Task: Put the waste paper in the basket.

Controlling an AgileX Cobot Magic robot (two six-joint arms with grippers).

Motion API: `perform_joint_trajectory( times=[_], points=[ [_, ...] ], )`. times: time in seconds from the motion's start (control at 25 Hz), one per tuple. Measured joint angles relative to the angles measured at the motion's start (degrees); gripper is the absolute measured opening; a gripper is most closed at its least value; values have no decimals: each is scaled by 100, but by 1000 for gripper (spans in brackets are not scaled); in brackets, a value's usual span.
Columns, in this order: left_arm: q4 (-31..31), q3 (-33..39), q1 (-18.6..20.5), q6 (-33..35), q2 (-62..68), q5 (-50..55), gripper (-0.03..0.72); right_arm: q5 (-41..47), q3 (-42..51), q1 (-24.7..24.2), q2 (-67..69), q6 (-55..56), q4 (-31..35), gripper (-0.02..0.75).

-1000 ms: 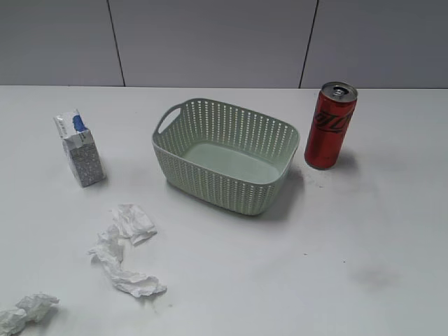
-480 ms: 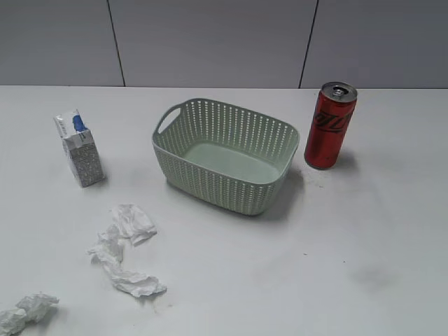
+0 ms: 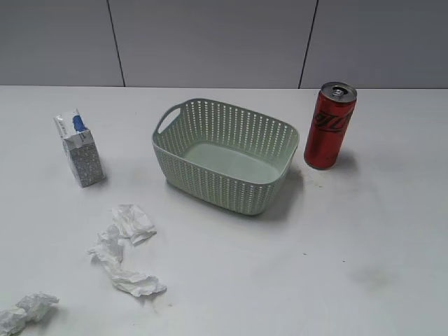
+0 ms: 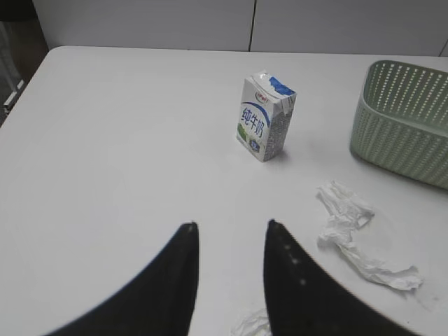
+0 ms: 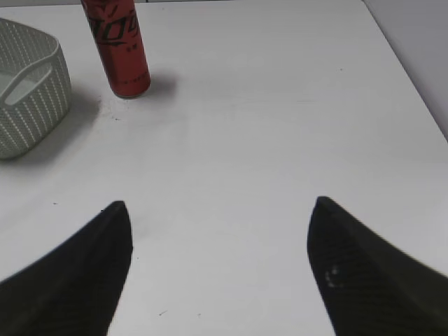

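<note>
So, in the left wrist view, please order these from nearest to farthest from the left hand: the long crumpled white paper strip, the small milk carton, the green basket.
From the left hand:
1. Long crumpled white paper strip, on the table to its right.
2. Small white milk carton with blue-printed top, standing ahead, slightly right.
3. Pale green perforated plastic basket, far right, partly out of view.

Even, bright overhead light; soft short shadows; wrist views slightly soft, near hands blurred.

Nothing has moved since the earlier pictures. The basket [image 3: 225,155], the waste paper [image 3: 123,250] and the red can [image 3: 330,126] sit in their same spots.
</note>
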Motion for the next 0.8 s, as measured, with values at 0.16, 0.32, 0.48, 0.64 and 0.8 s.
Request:
perform_joint_trajectory(
  times=[0.16,0.32,0.48,0.64,0.8],
  points=[
    [0,0,0,0,0,-5,272,0,0,0,0,0,0,589],
    [-5,0,0,0,0,-5,557,0,0,0,0,0,0,589],
    [-5,0,0,0,0,-5,662,0,0,0,0,0,0,589],
    [-5,0,0,0,24,1,670,0,0,0,0,0,0,589],
    [-149,-12,0,367,568,48,669,0,0,0,0,0,0,589]
  ],
)
